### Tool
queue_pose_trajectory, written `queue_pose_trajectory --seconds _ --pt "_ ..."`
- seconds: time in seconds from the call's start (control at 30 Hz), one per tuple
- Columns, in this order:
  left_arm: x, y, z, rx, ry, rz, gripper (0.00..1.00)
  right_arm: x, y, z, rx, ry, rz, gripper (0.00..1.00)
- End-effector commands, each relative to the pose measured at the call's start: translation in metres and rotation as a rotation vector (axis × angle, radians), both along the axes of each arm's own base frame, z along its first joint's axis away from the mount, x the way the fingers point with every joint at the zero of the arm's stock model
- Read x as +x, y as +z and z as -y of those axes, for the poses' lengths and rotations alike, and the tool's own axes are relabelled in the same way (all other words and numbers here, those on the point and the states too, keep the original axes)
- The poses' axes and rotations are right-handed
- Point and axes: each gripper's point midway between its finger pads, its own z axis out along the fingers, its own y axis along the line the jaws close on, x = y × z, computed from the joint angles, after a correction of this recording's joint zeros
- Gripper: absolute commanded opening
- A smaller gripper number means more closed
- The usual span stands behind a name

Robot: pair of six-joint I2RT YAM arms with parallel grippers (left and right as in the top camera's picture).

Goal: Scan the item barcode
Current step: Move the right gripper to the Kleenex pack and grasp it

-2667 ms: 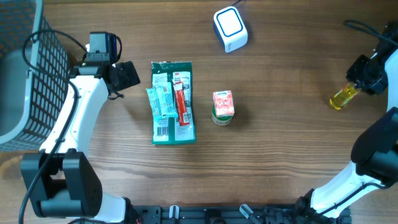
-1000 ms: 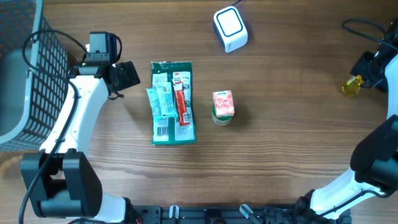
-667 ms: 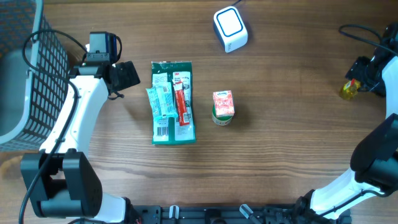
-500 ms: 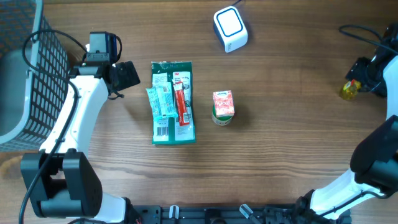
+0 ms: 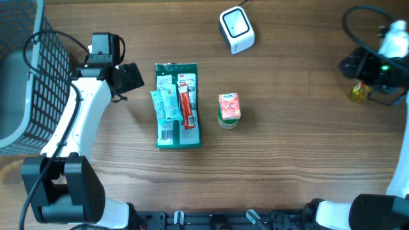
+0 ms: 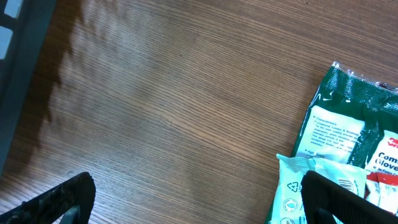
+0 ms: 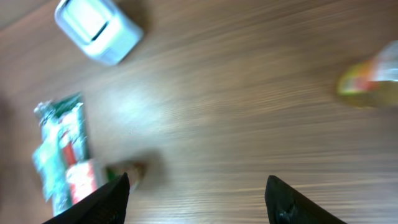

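Observation:
The white and blue barcode scanner (image 5: 236, 29) stands at the back of the table, also top left in the right wrist view (image 7: 96, 28). A small yellow bottle (image 5: 358, 92) stands on the wood at the far right, blurred in the right wrist view (image 7: 373, 84). My right gripper (image 5: 348, 64) hovers just behind it, open and empty (image 7: 199, 199). A green packet (image 5: 177, 105) with smaller packs on it lies left of centre, beside a small pink carton (image 5: 229, 110). Left of the green packet (image 6: 348, 124), my left gripper (image 5: 134, 76) is wide open over bare wood (image 6: 199, 205).
A dark wire basket (image 5: 32, 76) stands at the left edge of the table. A black cable (image 5: 358, 16) loops by the right arm at the back right. Bare wood lies between the carton and the bottle.
The right gripper has let go of the yellow bottle and swung back and left, away from it. The bottle stays on the table at the right. The left arm has not moved.

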Motion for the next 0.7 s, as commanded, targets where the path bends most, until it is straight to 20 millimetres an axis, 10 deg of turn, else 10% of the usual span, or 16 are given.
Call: queue_pose_trajectory --seconds 0.0,0.33,0.67 --pt "-0.001 -0.004 -0.003 0.008 0.008 -0.012 1.00 -0.005 -0.009 -0.060 0.088 0.185 -0.021 0.68" --pt "-0.001 -0.004 -0.003 0.008 0.008 -0.012 1.00 -0.025 -0.079 -0.203 0.074 0.433 -0.098 0.64" --pt "-0.001 -0.004 -0.003 0.008 0.007 -0.012 1.00 -0.036 -0.137 -0.221 0.063 0.414 -0.143 0.22"
